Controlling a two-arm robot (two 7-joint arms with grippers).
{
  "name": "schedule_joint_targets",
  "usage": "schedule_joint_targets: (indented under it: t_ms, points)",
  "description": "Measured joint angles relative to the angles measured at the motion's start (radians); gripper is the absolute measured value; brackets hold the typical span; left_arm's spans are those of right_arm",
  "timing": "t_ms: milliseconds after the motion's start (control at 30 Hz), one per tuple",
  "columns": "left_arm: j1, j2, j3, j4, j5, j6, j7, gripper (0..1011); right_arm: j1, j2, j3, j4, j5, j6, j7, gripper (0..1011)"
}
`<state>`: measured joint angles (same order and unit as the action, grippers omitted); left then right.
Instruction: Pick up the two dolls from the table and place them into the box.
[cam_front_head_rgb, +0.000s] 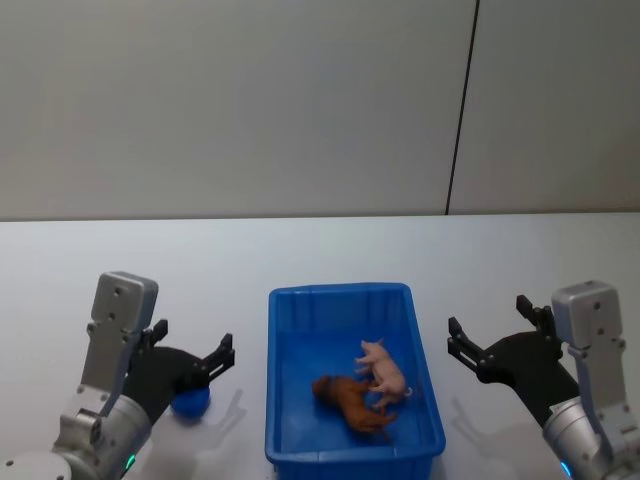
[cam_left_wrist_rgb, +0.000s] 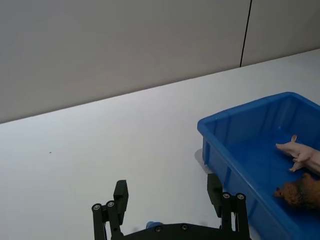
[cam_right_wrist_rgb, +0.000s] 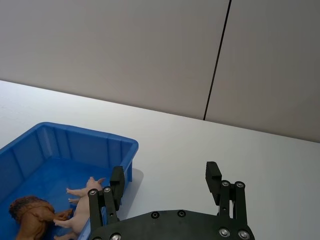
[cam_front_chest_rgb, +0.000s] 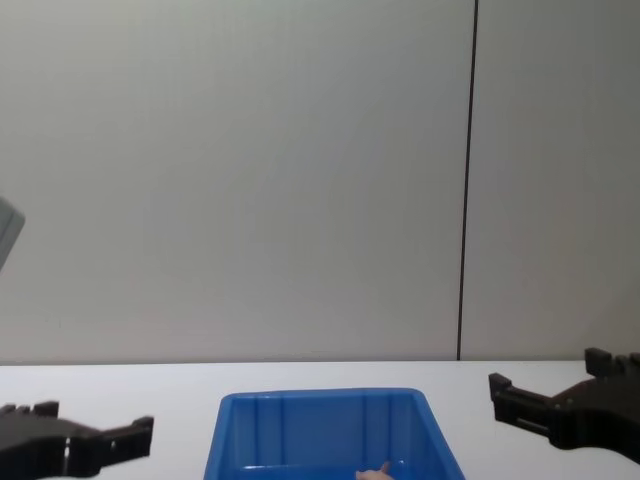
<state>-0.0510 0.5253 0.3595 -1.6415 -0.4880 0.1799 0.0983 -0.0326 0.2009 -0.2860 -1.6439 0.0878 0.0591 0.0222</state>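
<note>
head: high, angled down over table (cam_front_head_rgb: 200, 260); box (cam_front_head_rgb: 340, 291) at near edge, middle.
chest: low, level across table, catches box's far end.
wrists: close, flanking box left and right.
shared: box in all; pink doll (cam_front_head_rgb: 385, 374) probably at chest's bottom edge.

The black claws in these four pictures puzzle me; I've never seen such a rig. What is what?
They are a two-armed robot's grippers. The head view looks down from above, the chest view across the table, and each wrist view rides on one arm. The left gripper and right gripper hover either side of the blue box, jaws open, holding nothing. Both dolls, the reddish-brown lion and the pink doll, lie inside it. A small blue object sits below the left gripper.
</note>
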Motion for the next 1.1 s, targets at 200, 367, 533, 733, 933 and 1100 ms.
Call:
schedule_joint_targets:
  t_ms: [200, 367, 533, 733, 933, 1100]
  points:
    - [0.006, -0.002, -0.002, 0.025, -0.012, 0.001, -0.006, 1001, 0.000, 0.000, 0.000, 0.000, 0.000, 0.000, 0.000, 1001]
    - [0.009, -0.005, -0.003, 0.046, -0.018, 0.001, -0.011, 1001, 0.000, 0.000, 0.000, 0.000, 0.000, 0.000, 0.000, 1001]
    - [0.009, -0.009, -0.004, 0.069, -0.021, 0.001, -0.018, 1001, 0.000, 0.000, 0.000, 0.000, 0.000, 0.000, 0.000, 1001]
    - [0.007, -0.015, -0.006, 0.092, -0.021, 0.001, -0.029, 971, 0.000, 0.000, 0.000, 0.000, 0.000, 0.000, 0.000, 1001]
    - [0.001, -0.021, -0.007, 0.114, -0.017, 0.003, -0.043, 820, 0.000, 0.000, 0.000, 0.000, 0.000, 0.000, 0.000, 1001]
    - [-0.005, -0.026, -0.009, 0.134, -0.013, 0.004, -0.053, 674, 0.000, 0.000, 0.000, 0.000, 0.000, 0.000, 0.000, 1001]
